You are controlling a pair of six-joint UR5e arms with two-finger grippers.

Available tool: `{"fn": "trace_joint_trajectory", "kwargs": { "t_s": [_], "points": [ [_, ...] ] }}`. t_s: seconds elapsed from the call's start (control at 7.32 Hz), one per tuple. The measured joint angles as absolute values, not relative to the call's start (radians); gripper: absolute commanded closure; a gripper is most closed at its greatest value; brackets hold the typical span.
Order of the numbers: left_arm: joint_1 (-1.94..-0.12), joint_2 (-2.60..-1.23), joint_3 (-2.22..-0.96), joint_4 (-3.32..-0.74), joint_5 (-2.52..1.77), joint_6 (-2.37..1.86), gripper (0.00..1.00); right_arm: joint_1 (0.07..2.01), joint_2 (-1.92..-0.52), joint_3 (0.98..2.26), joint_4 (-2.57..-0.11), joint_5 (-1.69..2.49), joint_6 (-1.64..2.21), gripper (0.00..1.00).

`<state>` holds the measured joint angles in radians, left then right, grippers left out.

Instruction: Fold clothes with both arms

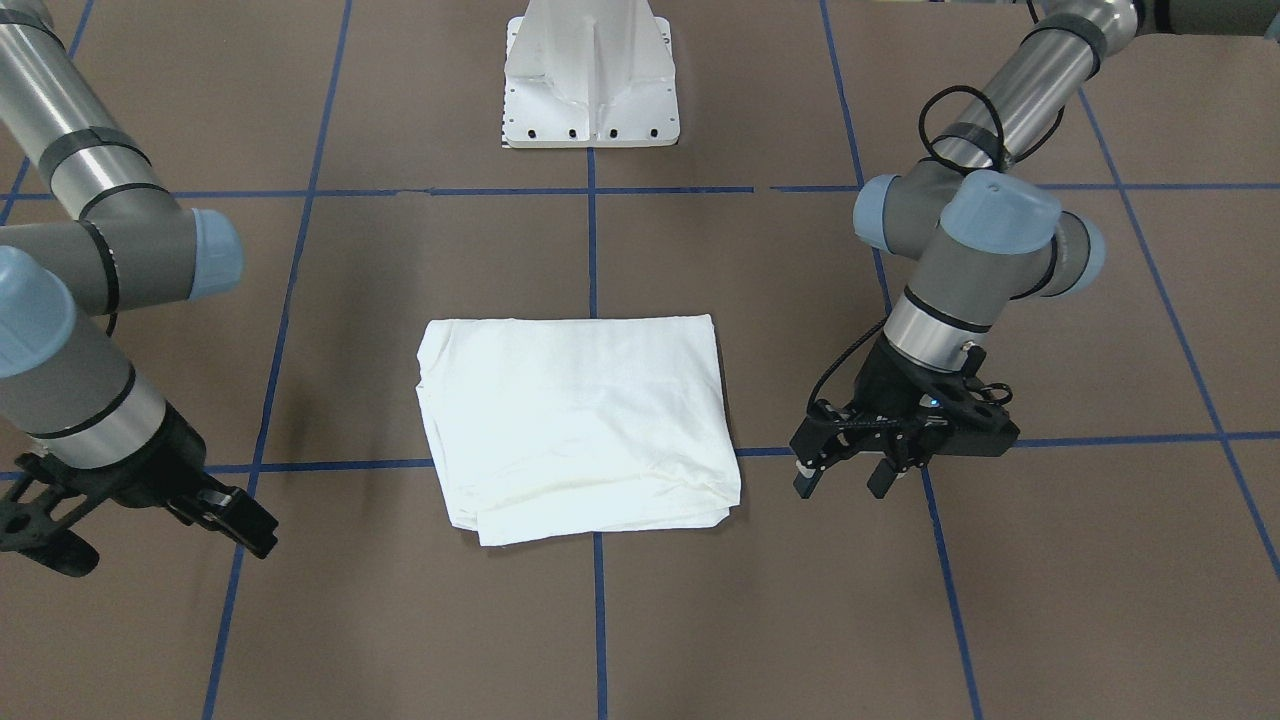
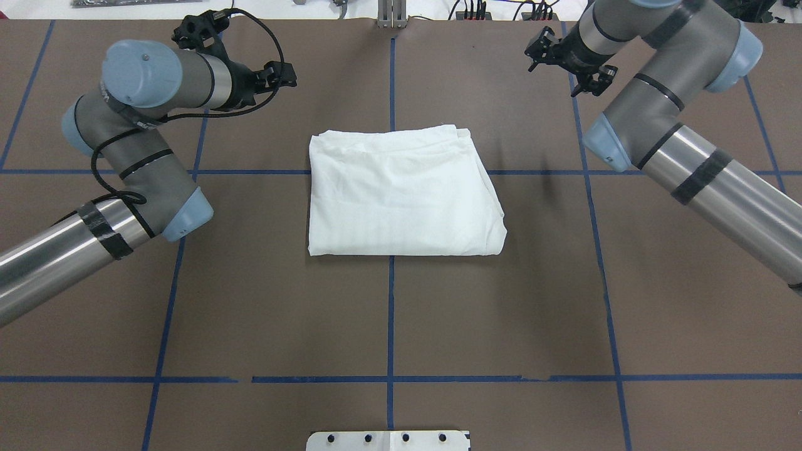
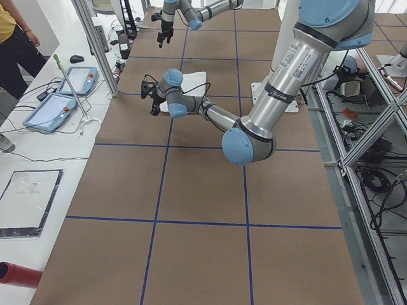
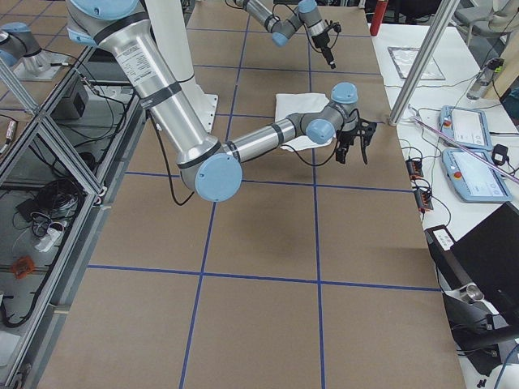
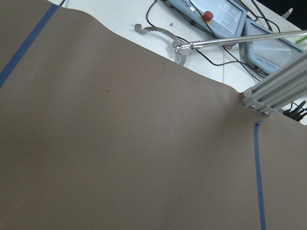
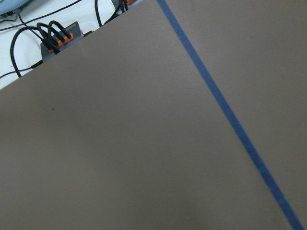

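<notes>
1. The left gripper (image 1: pixel 842 480) is hanging over the brown table (image 1: pixel 1050 560), its fingers standing apart and holding nothing.
2. The right gripper (image 1: pixel 145 535) is hovering the same way, its jaws spread wide and gripping nothing.
3. The white T-shirt (image 1: pixel 575 420) is lying folded into a flat rectangle between the two grippers and touching neither. It is sitting near the left gripper and somewhat farther from the right one.
4. Its upward face is showing plain white cloth.
5. A printed sticker (image 3: pixel 297 54) is showing on the left arm's tube and another sticker (image 4: pixel 146 61) on the right arm's, the lettering too small for me to read.
6. A white stand base (image 1: pixel 590 80) is sitting well apart from both grippers, on the robot's side of the shirt.
7. Past the table edge ahead of the left gripper, a pendant with a red button (image 5: pixel 207 16) is lying on a white bench.
</notes>
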<state>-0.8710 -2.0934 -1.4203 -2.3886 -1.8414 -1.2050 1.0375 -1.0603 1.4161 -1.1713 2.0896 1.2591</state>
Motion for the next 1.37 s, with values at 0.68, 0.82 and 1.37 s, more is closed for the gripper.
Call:
{"fn": "trace_joint_trajectory", "kwargs": {
  "t_s": [0.68,0.82,1.37],
  "points": [
    [-1.189,-1.796,-1.563,-2.346,-2.152,-0.645,0.00,1.394,-1.392,1.533,-1.249,2.310,0.581,0.00],
    [-1.269,-1.756,-1.568,-2.302,-2.208,-0.534,0.00,1.461,-1.416,1.538,-1.321,2.328,0.442,0.00],
    [-1.497,-1.556,-1.649,-2.192,-2.403,-0.354,0.00,1.532,-1.501,1.617,-1.474,2.330,0.239,0.00]
  ]
}}
